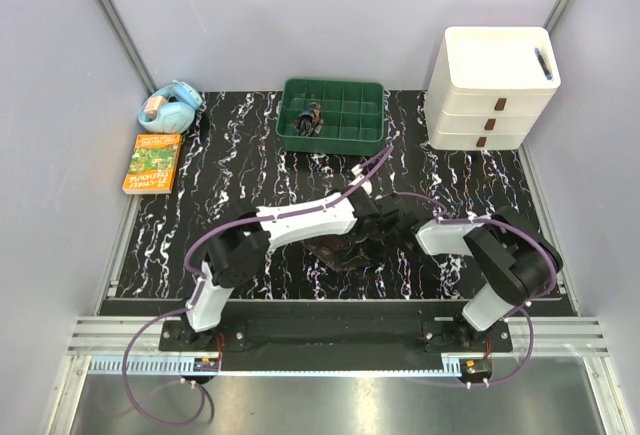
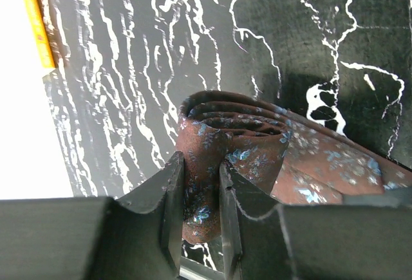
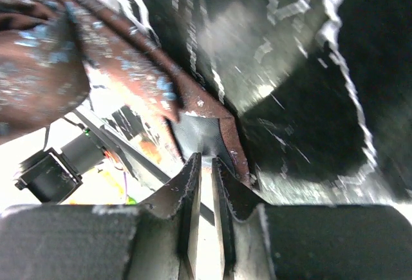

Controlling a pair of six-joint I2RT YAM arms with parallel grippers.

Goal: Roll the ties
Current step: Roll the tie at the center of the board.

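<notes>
- The left end effector is clenched on the tie. It squeezes the side of the rolled-up part between its two fingers.
- The right end effector has its fingers almost together, right at the tie's pointed end. I cannot tell if it really grips the cloth.
- The tie lies in the middle of the black-and-white tabletop. It is partly rolled, with a flat tail coming out of the roll.
- The cloth looks soft, thin, light and a bit slippery, so the roll could spring loose. It is probably best to hold the roll across its side and the tail near its tip, pulled gently straight.
</notes>
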